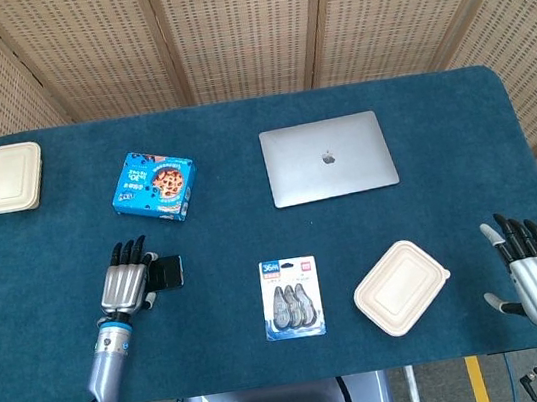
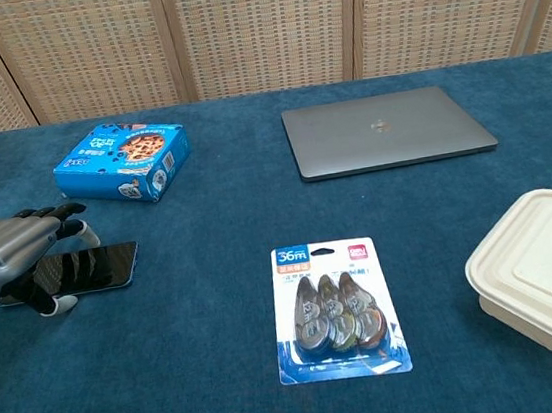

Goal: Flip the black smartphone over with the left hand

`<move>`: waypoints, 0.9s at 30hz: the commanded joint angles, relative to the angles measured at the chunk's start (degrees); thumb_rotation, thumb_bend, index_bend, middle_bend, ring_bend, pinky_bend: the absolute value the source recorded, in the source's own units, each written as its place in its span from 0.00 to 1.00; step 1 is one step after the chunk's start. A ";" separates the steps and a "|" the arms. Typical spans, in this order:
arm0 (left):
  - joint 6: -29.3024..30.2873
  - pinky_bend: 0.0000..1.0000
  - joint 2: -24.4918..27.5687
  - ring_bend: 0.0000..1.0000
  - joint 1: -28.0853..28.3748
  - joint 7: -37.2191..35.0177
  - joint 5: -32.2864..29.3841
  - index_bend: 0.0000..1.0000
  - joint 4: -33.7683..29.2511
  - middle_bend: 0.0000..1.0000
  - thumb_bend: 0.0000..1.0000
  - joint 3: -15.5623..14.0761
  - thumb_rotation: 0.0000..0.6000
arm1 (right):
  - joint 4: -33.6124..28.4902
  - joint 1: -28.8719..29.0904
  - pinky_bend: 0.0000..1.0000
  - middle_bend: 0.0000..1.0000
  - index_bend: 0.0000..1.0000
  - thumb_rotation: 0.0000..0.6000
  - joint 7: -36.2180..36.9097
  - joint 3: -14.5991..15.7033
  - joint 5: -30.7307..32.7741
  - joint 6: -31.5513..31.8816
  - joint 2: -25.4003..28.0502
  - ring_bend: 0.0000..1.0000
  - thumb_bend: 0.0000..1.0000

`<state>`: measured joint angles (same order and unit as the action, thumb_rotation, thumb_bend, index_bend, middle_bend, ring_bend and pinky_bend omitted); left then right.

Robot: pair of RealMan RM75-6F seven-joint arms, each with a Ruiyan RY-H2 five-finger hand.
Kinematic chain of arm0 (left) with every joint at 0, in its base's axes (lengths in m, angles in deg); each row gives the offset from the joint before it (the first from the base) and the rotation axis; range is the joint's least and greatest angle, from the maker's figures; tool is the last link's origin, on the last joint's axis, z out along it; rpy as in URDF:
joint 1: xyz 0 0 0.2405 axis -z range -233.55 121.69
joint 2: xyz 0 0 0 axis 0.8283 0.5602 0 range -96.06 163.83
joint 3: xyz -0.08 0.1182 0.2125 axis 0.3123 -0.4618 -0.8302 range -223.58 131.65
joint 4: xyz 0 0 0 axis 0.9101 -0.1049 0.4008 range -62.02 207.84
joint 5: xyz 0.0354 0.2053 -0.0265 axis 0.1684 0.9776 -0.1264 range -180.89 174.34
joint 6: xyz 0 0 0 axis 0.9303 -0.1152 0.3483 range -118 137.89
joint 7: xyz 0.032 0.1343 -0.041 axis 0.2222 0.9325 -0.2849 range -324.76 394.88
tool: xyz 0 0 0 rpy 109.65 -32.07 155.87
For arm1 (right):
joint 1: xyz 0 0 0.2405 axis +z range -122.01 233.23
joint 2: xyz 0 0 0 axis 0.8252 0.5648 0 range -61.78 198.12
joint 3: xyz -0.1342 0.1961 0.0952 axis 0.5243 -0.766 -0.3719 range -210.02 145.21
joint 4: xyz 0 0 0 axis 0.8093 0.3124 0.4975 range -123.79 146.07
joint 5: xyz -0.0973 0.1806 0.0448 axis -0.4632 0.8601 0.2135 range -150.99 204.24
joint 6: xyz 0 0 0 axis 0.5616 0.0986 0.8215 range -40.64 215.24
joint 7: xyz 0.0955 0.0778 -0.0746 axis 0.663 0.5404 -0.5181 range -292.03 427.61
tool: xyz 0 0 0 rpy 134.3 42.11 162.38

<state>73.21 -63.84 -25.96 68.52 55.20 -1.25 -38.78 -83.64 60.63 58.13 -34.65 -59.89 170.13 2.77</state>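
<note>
The black smartphone (image 1: pixel 169 271) (image 2: pixel 104 266) lies flat on the blue table, left of centre. My left hand (image 1: pixel 127 281) (image 2: pixel 17 250) hovers palm down over the phone's left end. Its thumb and one finger reach down at the phone's two long edges. The phone's right half shows, and I cannot see any finger under it. Palm down at the table's front right corner is my right hand (image 1: pixel 533 268), its fingers spread and holding nothing. It appears only in the head view.
A blue cookie box (image 1: pixel 154 186) (image 2: pixel 121 162) lies behind the phone. A pack of correction tapes (image 1: pixel 291 297) (image 2: pixel 337 308) sits centre front, a closed laptop (image 1: pixel 328 158) (image 2: pixel 385 130) behind it. Beige lidded containers stand at front right (image 1: pixel 401 286) (image 2: pixel 546 269) and far left (image 1: pixel 12 178).
</note>
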 commanded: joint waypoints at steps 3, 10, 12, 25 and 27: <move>-0.06 0.00 0.09 0.00 0.02 -0.02 -0.15 0.46 -0.02 0.00 0.35 0.12 1.00 | 0.01 -0.02 0.00 0.00 0.00 1.00 0.07 -0.02 0.03 0.06 0.03 0.00 0.05; 0.43 0.00 1.20 0.00 0.25 0.00 0.28 0.48 -1.79 0.00 0.36 0.60 1.00 | 0.01 0.02 0.00 0.00 0.00 1.00 0.03 0.01 0.02 -0.01 0.05 0.00 0.05; 0.70 0.00 1.48 0.00 0.26 0.11 0.47 0.48 -2.28 0.00 0.35 0.63 1.00 | 0.00 0.03 0.00 0.00 0.00 1.00 -0.02 0.00 0.08 -0.04 0.07 0.00 0.05; 0.85 0.00 1.15 0.00 0.04 -0.17 0.51 0.59 -1.62 0.00 0.36 0.28 1.00 | 0.00 -0.03 0.00 0.00 0.00 1.00 0.18 0.00 -0.02 0.18 0.11 0.00 0.05; 0.90 0.00 1.18 0.00 0.02 -0.45 0.47 0.59 -1.68 0.00 0.36 0.46 1.00 | 0.04 0.00 0.00 0.00 0.00 1.00 0.11 -0.01 0.01 0.12 0.10 0.00 0.05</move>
<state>74.09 -62.68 -25.93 68.17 55.68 -2.90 -38.39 -83.60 60.63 58.25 -34.65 -59.88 170.25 2.87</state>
